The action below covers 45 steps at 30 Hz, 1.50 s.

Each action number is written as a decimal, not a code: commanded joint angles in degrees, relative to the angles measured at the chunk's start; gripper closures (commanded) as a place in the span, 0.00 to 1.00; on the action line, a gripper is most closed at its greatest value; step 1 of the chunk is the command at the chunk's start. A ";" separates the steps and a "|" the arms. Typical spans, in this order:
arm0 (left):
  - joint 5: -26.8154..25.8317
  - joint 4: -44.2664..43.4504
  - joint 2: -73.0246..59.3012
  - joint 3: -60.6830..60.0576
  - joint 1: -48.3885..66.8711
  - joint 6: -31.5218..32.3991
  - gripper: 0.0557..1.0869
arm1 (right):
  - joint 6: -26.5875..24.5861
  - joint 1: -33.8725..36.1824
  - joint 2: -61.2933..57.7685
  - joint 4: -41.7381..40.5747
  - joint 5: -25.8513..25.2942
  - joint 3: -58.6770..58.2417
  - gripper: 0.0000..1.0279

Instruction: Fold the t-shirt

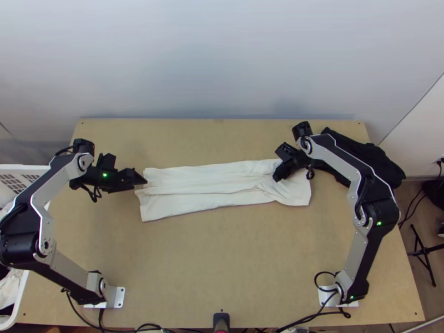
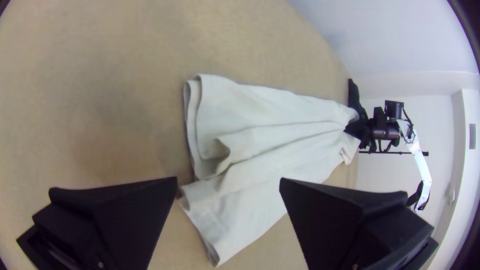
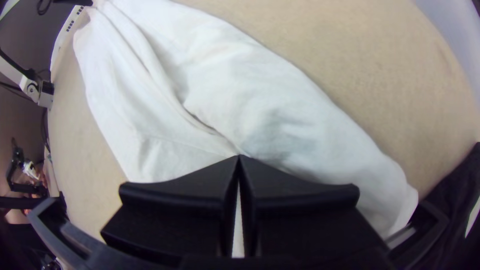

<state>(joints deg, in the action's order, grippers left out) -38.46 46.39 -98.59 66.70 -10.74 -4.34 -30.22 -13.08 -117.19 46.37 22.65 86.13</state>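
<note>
The white t-shirt (image 1: pixel 205 191) lies as a long, narrow strip across the table, with lengthwise folds. My left gripper (image 1: pixel 142 181) is at the strip's left end. In the left wrist view, that gripper (image 2: pixel 229 181) stands open above the layered end of the t-shirt (image 2: pixel 270 145), its fingers apart. Toward the strip's right end is my right gripper (image 1: pixel 278 176). In the right wrist view, the right gripper (image 3: pixel 238 158) is shut on the t-shirt (image 3: pixel 215 65), where a long crease runs to its tips; the exact pinch is hidden under the fingers.
A black cloth or bag (image 1: pixel 369 158) lies at the table's back right, behind the right arm. At the left edge stands a white basket (image 1: pixel 23 172) with cloth in it. Bare wooden table (image 1: pixel 222 266) stretches between the t-shirt and the arms' bases.
</note>
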 commanded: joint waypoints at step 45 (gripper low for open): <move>0.93 -3.06 -14.00 4.58 10.04 6.45 0.75 | 1.74 -1.60 4.33 -0.23 -0.07 -5.09 0.97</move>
<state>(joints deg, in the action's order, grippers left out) -37.50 43.57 -110.08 70.19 -1.32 1.52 -28.51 -14.72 -113.60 46.30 22.59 82.35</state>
